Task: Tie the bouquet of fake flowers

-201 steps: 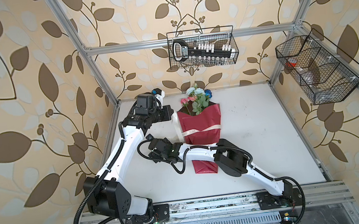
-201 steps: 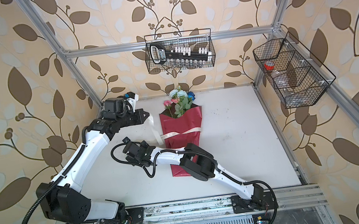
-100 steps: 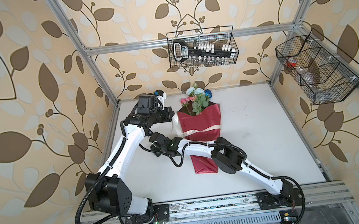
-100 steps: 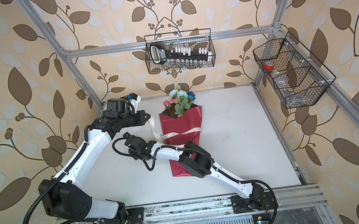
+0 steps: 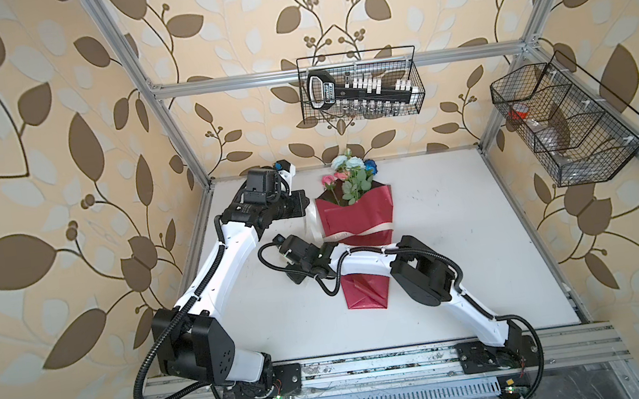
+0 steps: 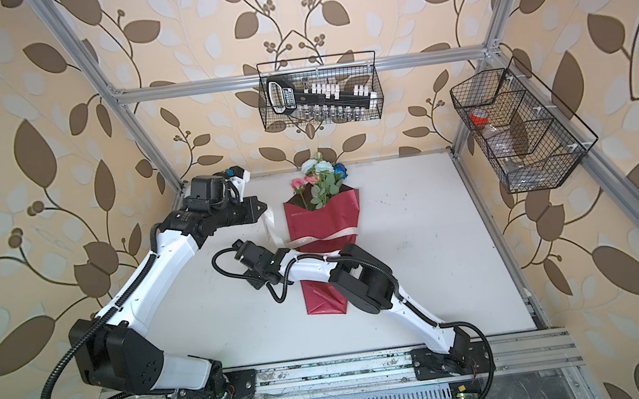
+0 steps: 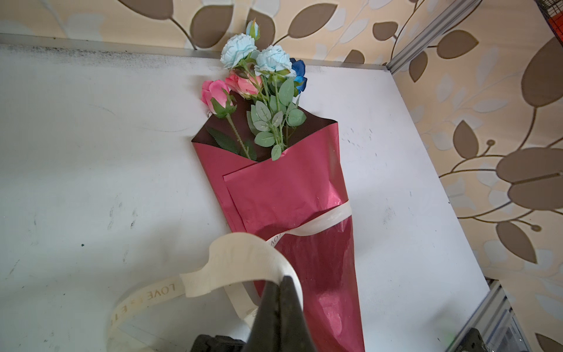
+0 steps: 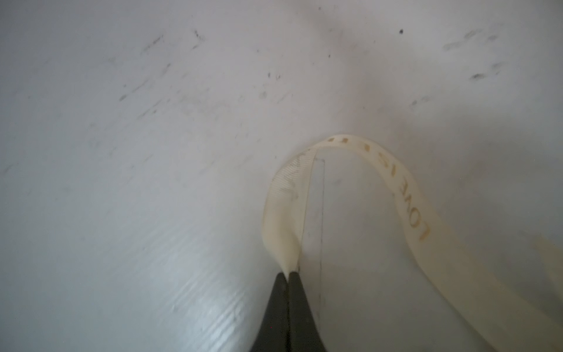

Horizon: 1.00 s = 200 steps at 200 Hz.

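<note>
White desk (image 5: 461, 240) bears the bouquet (image 5: 352, 181), sleeved in a red wrap (image 5: 358, 220), by the back wall. Wide a second ago, the right tool (image 8: 288, 274) now pinches the ribbon (image 8: 408, 195); the left tool (image 7: 281, 280) stays clamped on it too. One wall basket (image 5: 309, 118) holds a socket rack (image 5: 362, 90).

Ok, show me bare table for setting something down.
Widest: table between red wrapping and the right frame rail. Also the front strip along the base rail. Crowded: left of the wrapping, where left gripper and right gripper pinch the ribbon.
</note>
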Tool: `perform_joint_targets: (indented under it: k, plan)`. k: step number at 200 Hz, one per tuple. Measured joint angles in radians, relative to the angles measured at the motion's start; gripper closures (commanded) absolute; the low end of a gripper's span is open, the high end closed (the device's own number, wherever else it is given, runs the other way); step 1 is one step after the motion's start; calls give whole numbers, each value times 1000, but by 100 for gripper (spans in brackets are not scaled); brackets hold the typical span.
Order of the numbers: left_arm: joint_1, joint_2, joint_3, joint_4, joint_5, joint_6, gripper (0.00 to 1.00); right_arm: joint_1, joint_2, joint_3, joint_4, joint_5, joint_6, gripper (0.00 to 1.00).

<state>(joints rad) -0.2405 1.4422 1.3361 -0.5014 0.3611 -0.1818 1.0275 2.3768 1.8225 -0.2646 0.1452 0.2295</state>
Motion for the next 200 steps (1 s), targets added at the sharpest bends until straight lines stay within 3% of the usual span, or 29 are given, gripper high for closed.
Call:
perform_joint_targets:
  k: [63, 108, 142, 200]
  plan:
    - [6, -5, -30, 16, -14, -16, 100, 55, -406, -332, -3, 27, 52, 100]
    - [6, -42, -50, 30, -21, -43, 100, -8, -659, -540, -25, 56, 119, 100]
    - [6, -85, -50, 34, -23, -68, 100, -128, -726, -626, -55, 43, 151, 100]
    - [6, -199, -71, 53, -19, -116, 100, -285, -659, -649, -92, -58, 178, 100]
